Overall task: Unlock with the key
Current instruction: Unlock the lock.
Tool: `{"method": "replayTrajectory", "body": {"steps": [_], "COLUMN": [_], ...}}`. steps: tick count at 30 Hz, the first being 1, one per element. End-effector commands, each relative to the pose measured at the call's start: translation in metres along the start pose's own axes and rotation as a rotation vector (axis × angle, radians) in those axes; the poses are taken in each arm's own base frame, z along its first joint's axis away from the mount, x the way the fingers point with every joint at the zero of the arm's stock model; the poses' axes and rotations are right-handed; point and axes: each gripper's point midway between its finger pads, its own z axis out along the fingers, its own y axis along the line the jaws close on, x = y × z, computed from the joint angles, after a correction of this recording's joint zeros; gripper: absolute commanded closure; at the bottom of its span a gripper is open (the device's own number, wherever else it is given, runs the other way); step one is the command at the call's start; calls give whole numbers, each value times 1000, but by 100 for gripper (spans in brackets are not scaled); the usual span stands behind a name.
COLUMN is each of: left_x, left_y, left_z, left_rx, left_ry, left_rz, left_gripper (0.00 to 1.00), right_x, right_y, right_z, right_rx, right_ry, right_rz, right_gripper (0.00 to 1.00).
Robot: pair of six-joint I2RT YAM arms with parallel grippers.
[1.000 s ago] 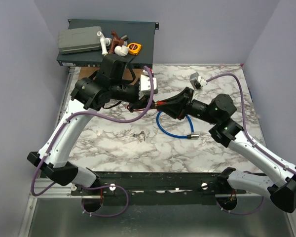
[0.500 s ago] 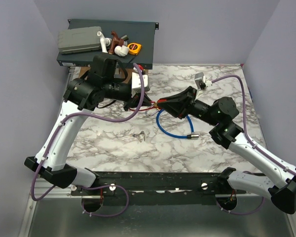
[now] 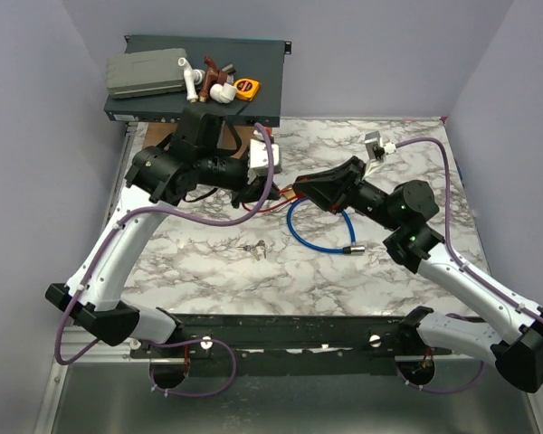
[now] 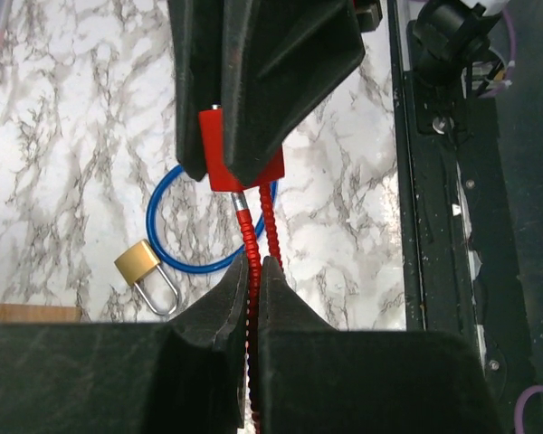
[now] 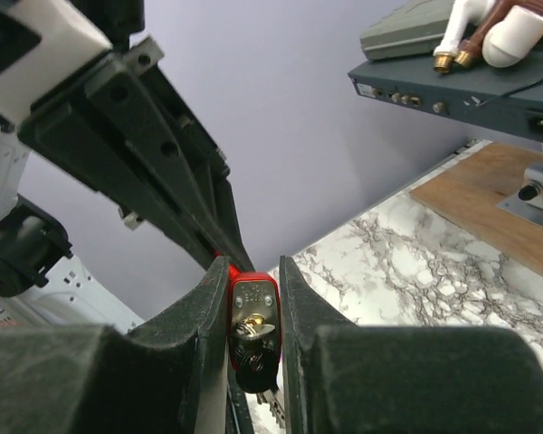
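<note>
Held the cable lock in mid-air above the counter [image 4: 63,136] — red head clamped in the right tool [image 5: 252,269], jaws parted only as far as the head's width; red cord [image 4: 246,237] pinched in the left tool [image 4: 253,271], shut tight. Risked, by the look of it, dragging the head out of that clamp through any pull along the short stretch of cord — or twisting it askew. Hung well apart from the brass padlock [image 4: 140,262] below.

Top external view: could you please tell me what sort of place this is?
Probably a robot lab test booth: plain lavender walls enclose a marble-patterned table, with a rack-mount unit holding assorted props behind it.
</note>
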Motion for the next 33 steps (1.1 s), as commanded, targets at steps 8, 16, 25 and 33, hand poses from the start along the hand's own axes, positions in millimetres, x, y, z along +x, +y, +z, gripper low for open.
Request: {"method": "replayTrajectory", "body": {"steps": [8,16,25,33], "left_x": [22,6,18,23], "left_y": [-29,12,12,5], "left_z": [-2,-39,-48,-44], "left_rx": [14,-173,-123,-90], "left_ry": [149,146,295,357], "left_rz": [-54,27,136,182], "left_gripper": [100,100,100,100], "right_x": [-62,-24,-14,5], "right_y": [-36,-19,-6,-7], "right_z": [-6,6,14,22], "right_rx": [184,66,-128,-248], "right_ry": [-249,76,399,539], "right_rz": [-71,-122,-293,-299], "right_gripper": [99,75,27,19]}}
